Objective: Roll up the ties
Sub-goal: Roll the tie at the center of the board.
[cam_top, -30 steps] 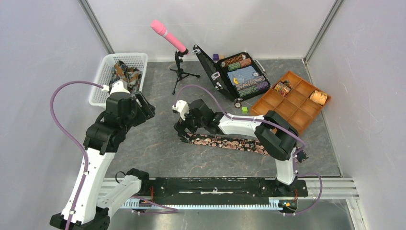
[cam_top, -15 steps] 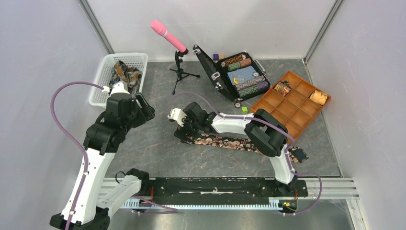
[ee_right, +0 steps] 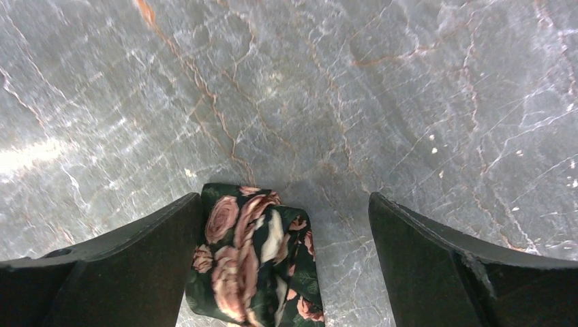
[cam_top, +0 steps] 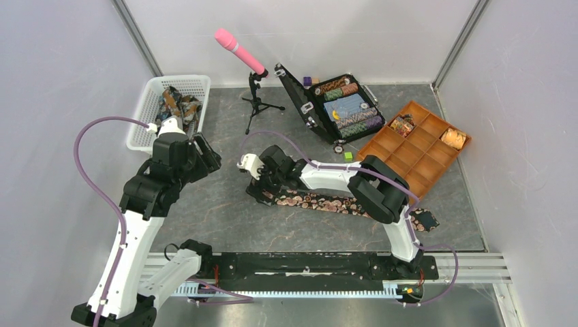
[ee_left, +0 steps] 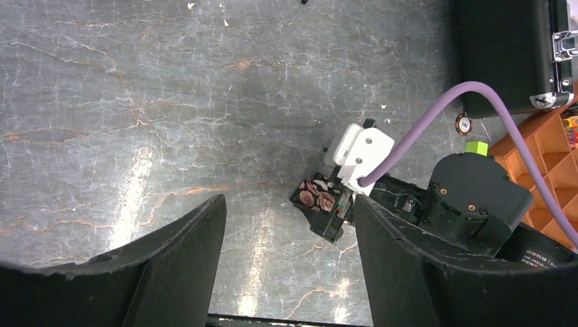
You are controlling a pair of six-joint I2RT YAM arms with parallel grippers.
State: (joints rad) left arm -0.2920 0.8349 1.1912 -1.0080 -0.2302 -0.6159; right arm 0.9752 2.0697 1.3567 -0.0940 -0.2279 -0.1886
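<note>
Down low at the right gripper (cam_top: 256,193) (ee_right: 286,272): black fingers (ee_right: 102,272) spread wide, not squeezing anything. Between them, the folded end of a dark tie (ee_right: 255,262) (cam_top: 327,203) (ee_left: 317,199) with pink roses, flat on the gray table (ee_right: 382,88) (cam_top: 225,214), just beside one finger and well clear of the other. From that end, the long rest of the tie stretched out to the right across the table, passing under the right arm, with a dark tip past the arm's elbow.

Up higher on the left side, the left gripper (cam_top: 208,158) (ee_left: 286,272): fingers apart too, holding nothing, only bare table below. Through its camera, a look down at the right arm's white wrist block and the rosy tie end.

Just behind the left arm, a white basket (cam_top: 144,109) near the back left corner, with more ties (cam_top: 177,103) heaped inside, dark and patterned. Farther back in the middle, a pink microphone (cam_top: 238,50) on a small black stand. To the right of that, an open black case (cam_top: 292,87) packed with rows of striped chips (cam_top: 354,121). Beside the case, an orange tray (cam_top: 402,146) with many little boxes, a few filled.
</note>
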